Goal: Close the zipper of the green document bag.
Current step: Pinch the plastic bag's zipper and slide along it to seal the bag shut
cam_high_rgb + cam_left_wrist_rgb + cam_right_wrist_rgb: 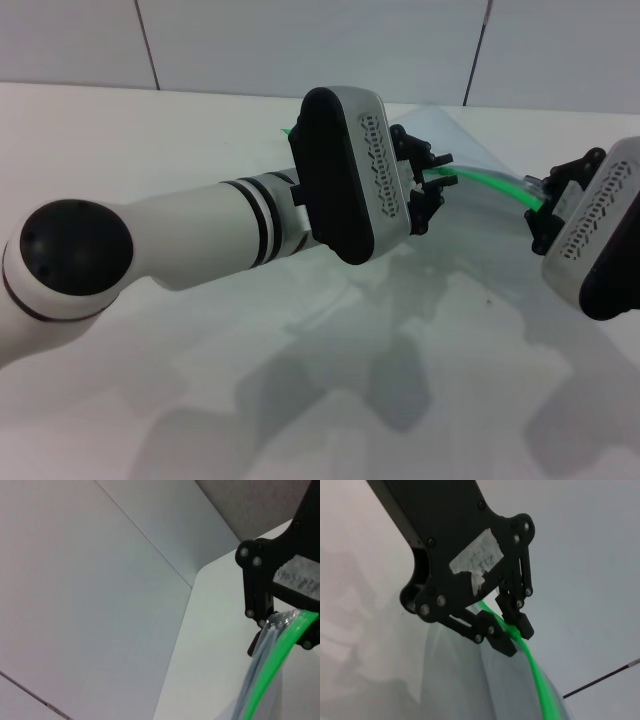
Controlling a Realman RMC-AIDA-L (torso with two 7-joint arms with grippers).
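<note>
Bag: the green document bag [470,160] is held up off the white table [150,160] between the two arms, near the table's far edge, its translucent body hanging below the green edge
Zipper: the zipper [495,182] runs along the top edge, stretched nearly taut from one gripper to the other; the line sags only slightly
Left gripper: the left gripper [428,183] is pinched onto the zipper strip at the inner end; the left wrist view shows its fingers [512,630] on the green line, likely at or beside the slider
Right gripper: the right gripper [545,200] clamps the strip at the opposite end, fingers closed on the bunched plastic and green edge, as the right wrist view shows
Reason for hold: one end is anchored so the other can be drawn along a straight, tensioned track; a slack strip would buckle and jam
Slider: not separately visible; its exact position cannot be told
Zip status: cannot be judged closed or open along the span from these views
Risk: the thin plastic may slip from the anchoring grip under pull
</note>
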